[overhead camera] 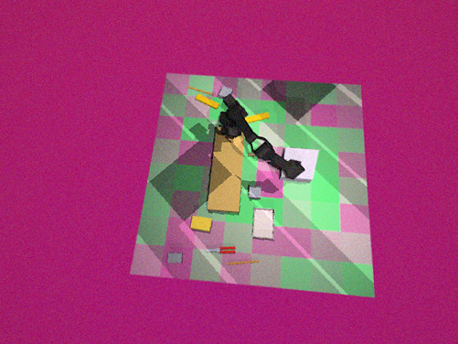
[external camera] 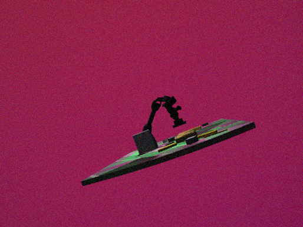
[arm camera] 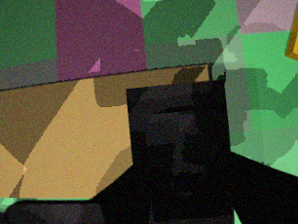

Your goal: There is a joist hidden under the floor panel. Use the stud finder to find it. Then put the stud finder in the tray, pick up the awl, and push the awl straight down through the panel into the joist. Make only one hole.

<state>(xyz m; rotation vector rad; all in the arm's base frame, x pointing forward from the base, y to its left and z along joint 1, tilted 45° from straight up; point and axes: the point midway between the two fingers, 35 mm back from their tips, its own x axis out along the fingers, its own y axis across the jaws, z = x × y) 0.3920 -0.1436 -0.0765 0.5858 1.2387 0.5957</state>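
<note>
Magenta fills everything around the checkered green-and-pink table [overhead camera: 338,256], a lone slab seen from the side in the exterior view. Tan floor panel [overhead camera: 226,181] runs from centre toward 12 o'clock; over its far end hangs the gripper [external camera: 178,123], clamped on the dark stud finder [arm camera: 177,131], lifted off the wood. I judge scanning done or ending; next, carry it toward 5 o'clock to the pale tray [overhead camera: 263,223]. Awl [overhead camera: 221,250] waits near the centre.

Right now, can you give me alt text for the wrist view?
The gripper holds a dark, boxy stud finder just above one end of the tan floor panel. Green and purple checked floor lies beyond the panel's edge.
</note>
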